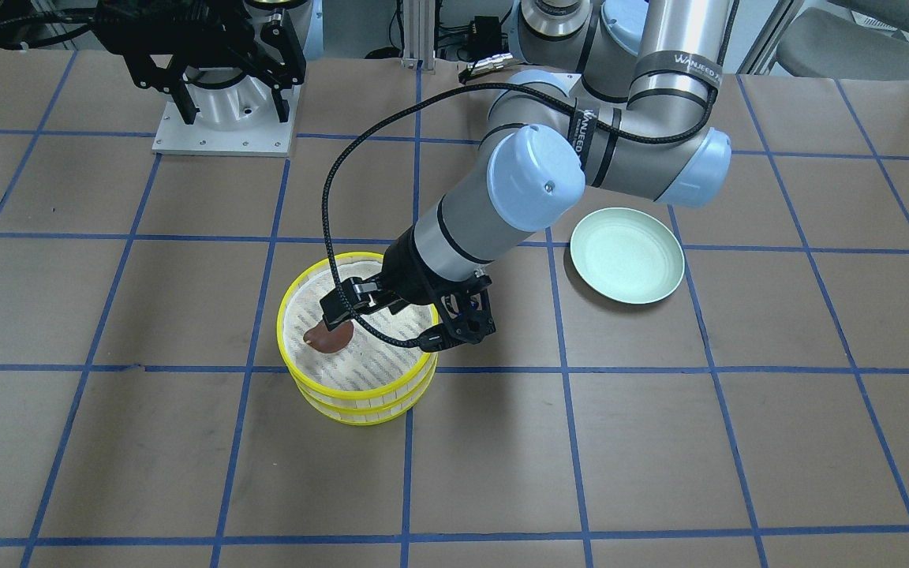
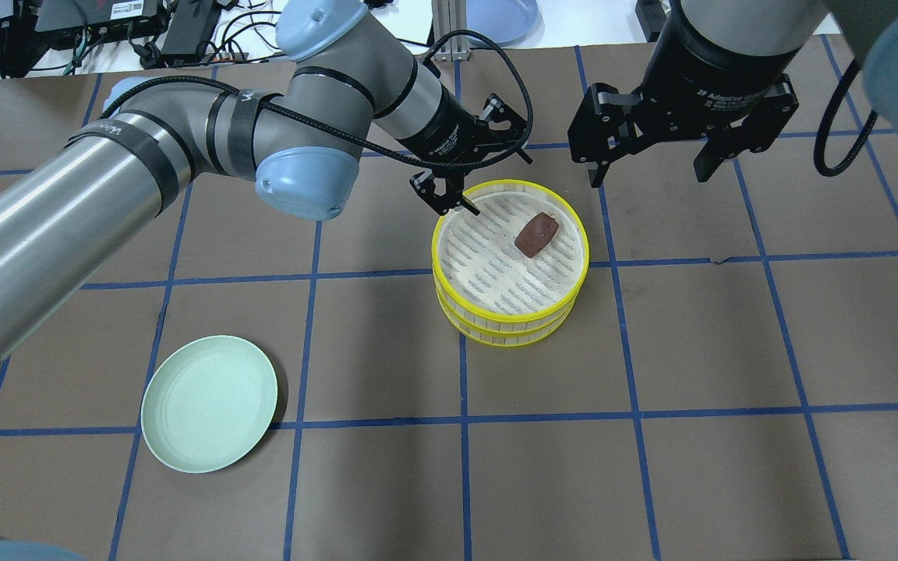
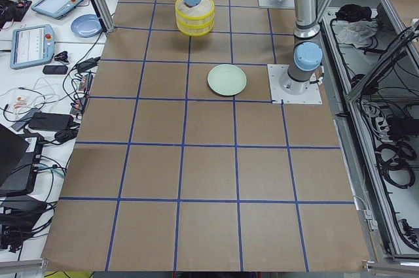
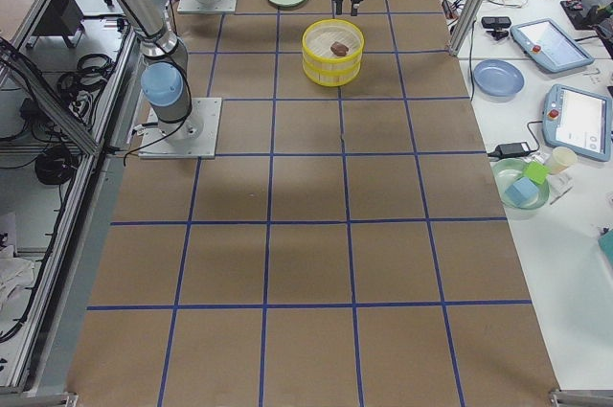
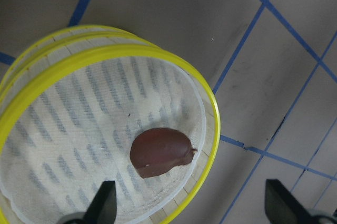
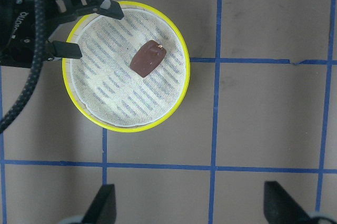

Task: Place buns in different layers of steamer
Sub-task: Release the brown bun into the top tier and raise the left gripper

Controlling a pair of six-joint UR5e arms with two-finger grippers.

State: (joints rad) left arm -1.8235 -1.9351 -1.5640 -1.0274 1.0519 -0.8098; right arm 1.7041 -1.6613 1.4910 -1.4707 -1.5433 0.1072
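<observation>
Left gripper (image 6: pixel 93 30): Jaws are spread wide and nothing is held. It is poised over the far rim of the steamer stack, with the fingers clear of the bun.

Brown bun (image 2: pixel 536 234): It lies free on the cloth lining of the upper tray, off-centre and near the wall. In the left wrist view it is seen ahead of the open fingers and touched by neither.

Upper tray (image 1: pixel 280 327): It is seated squarely on the lower tray, with the yellow rims aligned. Stacked this way, each layer can take one bun.

Lower tray (image 1: pixel 360 408): Only its slatted wall is visible. The interior is covered by the tray above.

Cream bun: It is not seen in any view. It is judged likely to lie in the covered lower layer, though this cannot be confirmed.

Right gripper (image 2: pixel 652 167): It is held high beside the stack with the jaws wide apart and empty. It appears to be parked clear so that the left arm's work is not obstructed.

Green plate (image 2: pixel 209 403): It rests empty on the left arm's side of the table (image 2: pixel 652 467), well apart from the steamer. It is judged to be the buns' source.

Task stage: The task is judged near completion. Only a clean lift of the left gripper away from the rim appears to remain.

Risk: The stack could be nudged if a finger caught the rim.
</observation>
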